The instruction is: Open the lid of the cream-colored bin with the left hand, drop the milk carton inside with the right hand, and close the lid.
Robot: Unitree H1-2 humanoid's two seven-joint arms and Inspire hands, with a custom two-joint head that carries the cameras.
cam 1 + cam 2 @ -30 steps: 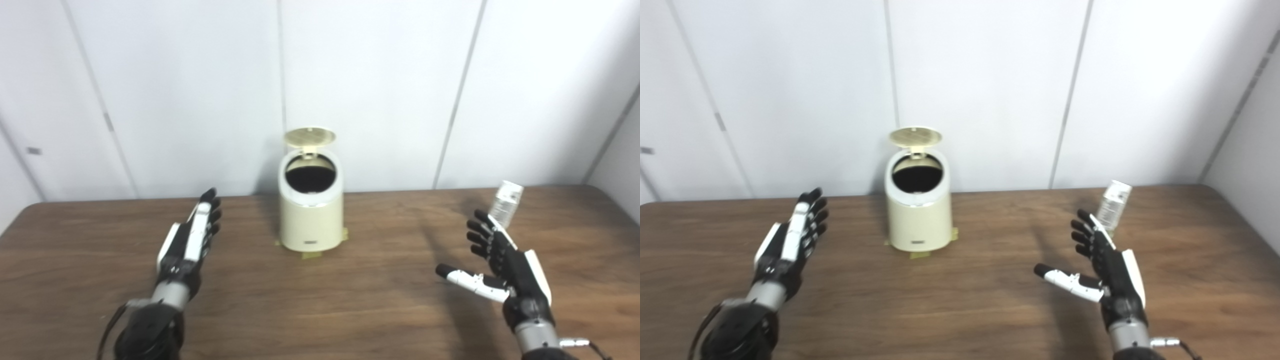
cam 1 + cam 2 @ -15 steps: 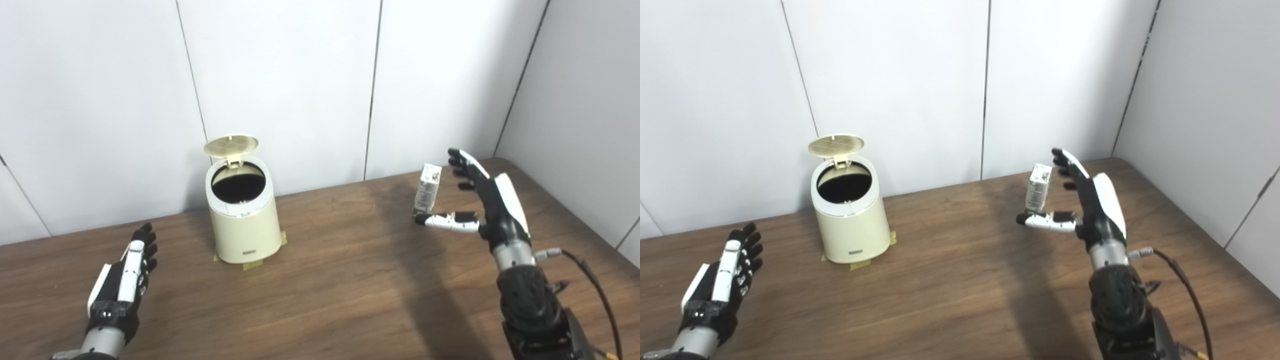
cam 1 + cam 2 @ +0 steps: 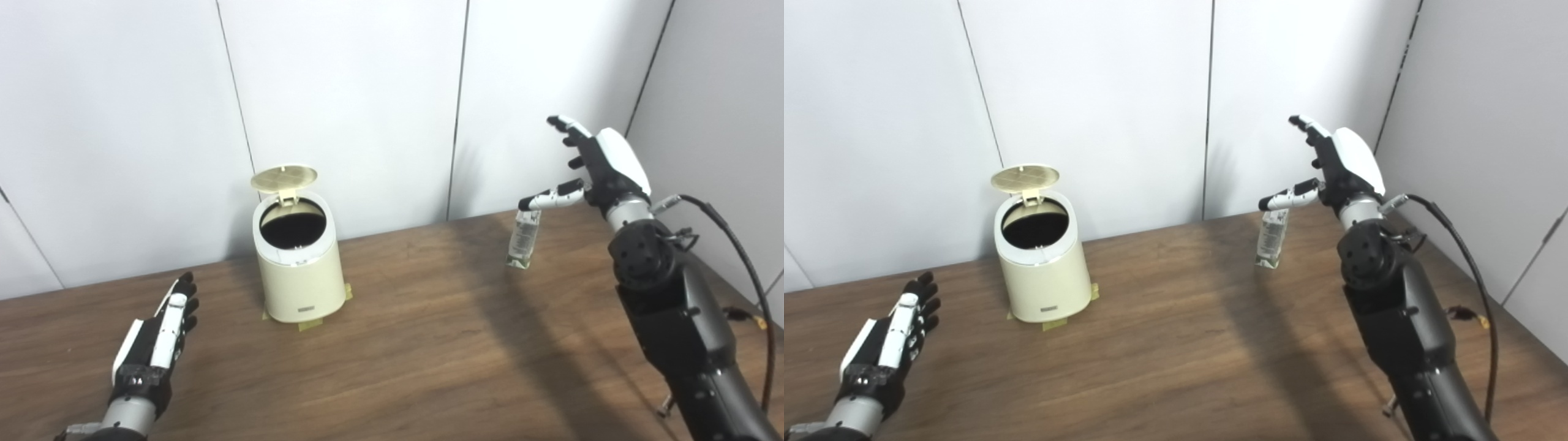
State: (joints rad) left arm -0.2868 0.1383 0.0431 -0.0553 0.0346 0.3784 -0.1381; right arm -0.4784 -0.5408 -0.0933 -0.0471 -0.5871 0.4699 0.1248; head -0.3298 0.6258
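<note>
bin (image 3: 299,269): near the table's (image 3: 392,367) back edge, left of middle, lid (image 3: 284,177) tipped up, mouth open | milk carton (image 3: 525,239): upright by the back right corner | right hand (image 3: 591,165): raised above the carton, fingers spread, holding nothing | left hand (image 3: 156,337): low at front left, fingers straight and slightly apart, empty

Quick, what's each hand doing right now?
Left hand: open, holding nothing.
Right hand: open above the milk carton, not holding it.
</note>
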